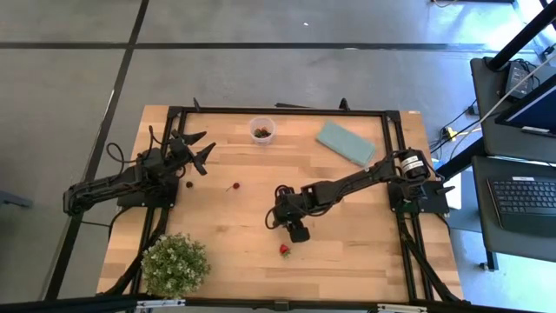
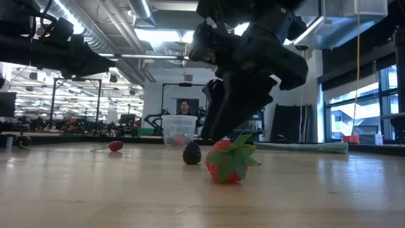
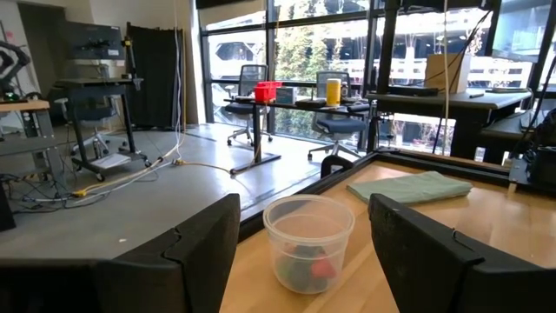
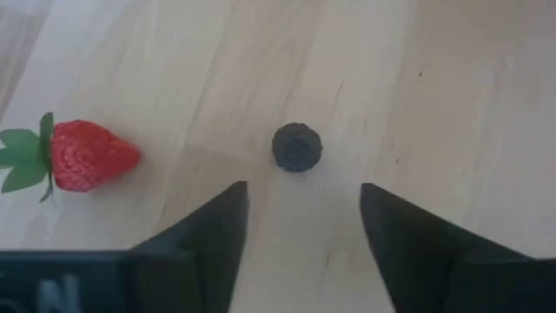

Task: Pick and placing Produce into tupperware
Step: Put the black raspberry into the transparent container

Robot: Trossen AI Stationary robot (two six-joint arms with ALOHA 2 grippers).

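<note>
Picking is the step in hand: the right gripper (image 4: 300,222) hangs low over the surface (image 1: 365,243) with its jaws spread apart and nothing between them, and a dark berry (image 4: 297,147) lies just ahead of the fingertips. A strawberry (image 4: 82,156) with green leaves lies near that berry, to one side and apart from it. In the high view the strawberry (image 1: 284,250) is just beside the right gripper (image 1: 298,231), on the side away from the tupperware (image 1: 262,130). The tupperware stands well apart from this gripper, near the far edge of the surface, and already holds some dark and red pieces. A small red piece (image 1: 232,187) lies to the left of both the tupperware and the gripper. The left gripper (image 3: 300,239) waits near the tupperware, open and empty, pointing toward it. I judge that the next move calls for bringing the right gripper forward and down so the dark berry sits between the fingers, then closing gently, because so small and round a piece may roll away.
</note>
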